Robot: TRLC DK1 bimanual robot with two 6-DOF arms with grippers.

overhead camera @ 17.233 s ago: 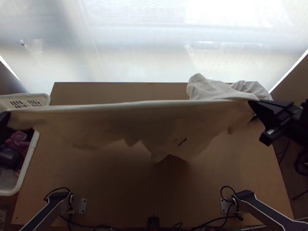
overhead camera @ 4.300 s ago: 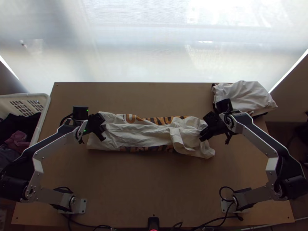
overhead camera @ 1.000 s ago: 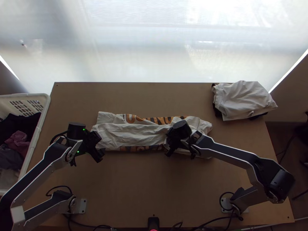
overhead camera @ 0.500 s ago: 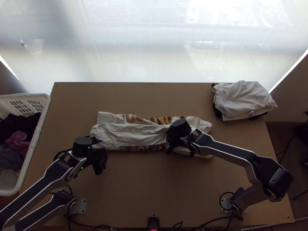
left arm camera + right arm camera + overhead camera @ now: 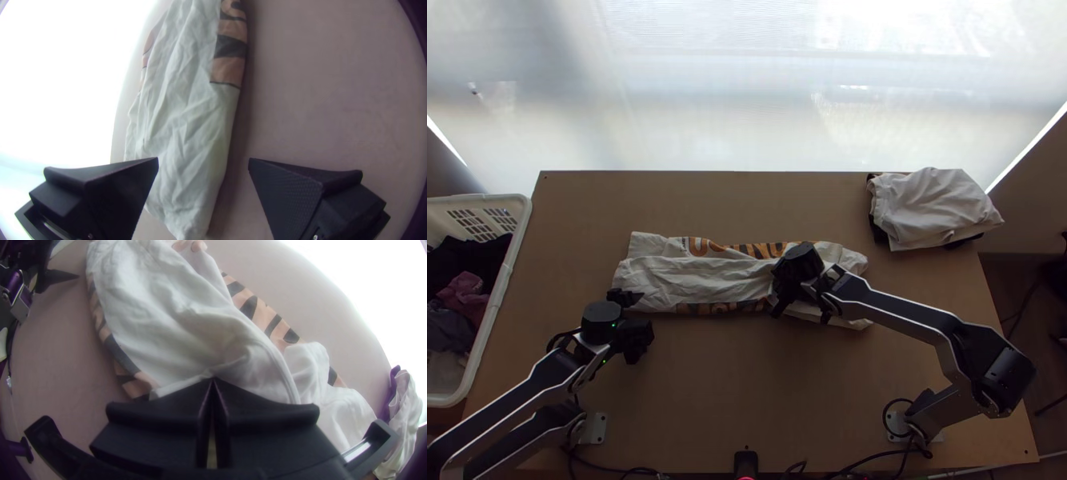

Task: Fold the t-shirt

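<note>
T-shirt is lying lengthwise across the bench's middle, its left end just beyond the left gripper, jaws wide, while the right gripper's narrow jaws are apparently pinching cloth.

Lab-like indoor workspace, mounting plates on a wooden table, bright window, basket of clothes

Nothing legible
Folds break up the orange print along the twelve and six o'clock edges of the t-shirt.
</note>
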